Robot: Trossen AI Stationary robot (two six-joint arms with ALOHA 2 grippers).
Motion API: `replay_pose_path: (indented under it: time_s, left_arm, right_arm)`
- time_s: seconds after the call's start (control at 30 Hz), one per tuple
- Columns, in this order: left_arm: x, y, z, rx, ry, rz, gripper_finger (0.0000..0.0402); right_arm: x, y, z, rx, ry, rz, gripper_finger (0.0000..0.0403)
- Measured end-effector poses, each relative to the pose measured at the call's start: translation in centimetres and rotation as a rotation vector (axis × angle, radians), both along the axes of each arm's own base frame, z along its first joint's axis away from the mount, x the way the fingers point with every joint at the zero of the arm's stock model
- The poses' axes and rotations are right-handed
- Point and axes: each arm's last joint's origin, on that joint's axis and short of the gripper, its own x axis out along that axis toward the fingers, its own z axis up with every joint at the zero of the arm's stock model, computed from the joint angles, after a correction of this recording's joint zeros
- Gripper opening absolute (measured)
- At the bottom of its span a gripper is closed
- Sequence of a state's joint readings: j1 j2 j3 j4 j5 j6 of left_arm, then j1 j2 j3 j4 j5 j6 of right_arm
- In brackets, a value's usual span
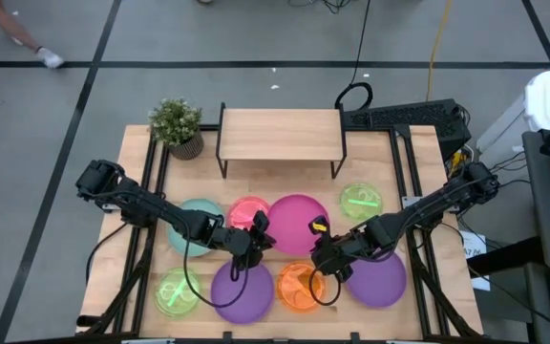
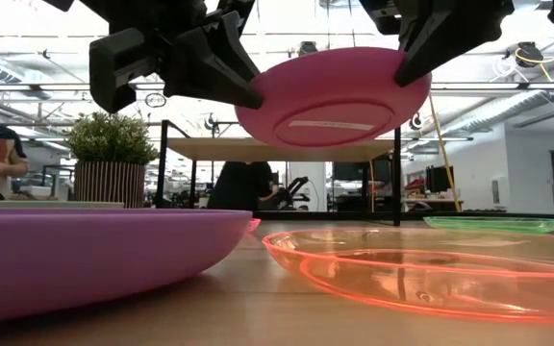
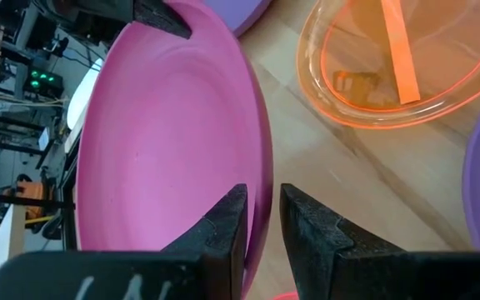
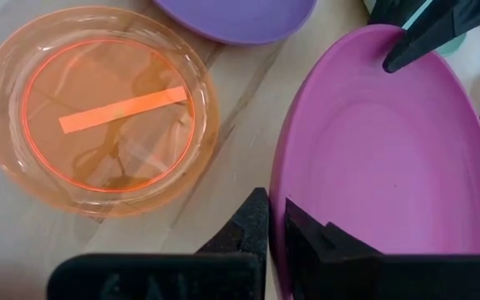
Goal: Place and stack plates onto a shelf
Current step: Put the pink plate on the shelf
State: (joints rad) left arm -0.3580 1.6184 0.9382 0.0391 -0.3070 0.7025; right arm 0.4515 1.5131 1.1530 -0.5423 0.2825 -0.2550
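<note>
Grey floor (image 1: 55, 115) with dark lines surrounds the table; bright ceiling lights (image 2: 537, 53) hang overhead.

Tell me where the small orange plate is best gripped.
Probably by its raised rim, one finger inside and one outside. The orange plate lies flat on the table, so only the edge offers a pinch. The right gripper is nearest, once free.

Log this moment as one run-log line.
left gripper: part open around magenta plate rim | right gripper: shut on opposite rim | plate: lifted off table | shelf: bare
</note>
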Motion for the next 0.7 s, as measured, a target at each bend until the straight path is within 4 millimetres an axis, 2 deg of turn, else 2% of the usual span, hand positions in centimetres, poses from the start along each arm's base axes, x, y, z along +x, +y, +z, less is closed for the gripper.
replay_pose_path:
  time_s: [0.7]
  left_arm:
    - [0.26,0.31,0.11,-0.052,-0.002,-0.041,0.0076]
  right_arm:
    - [0.12,0.04,0.09,-0.008,-0.015,0.016,0.0006]
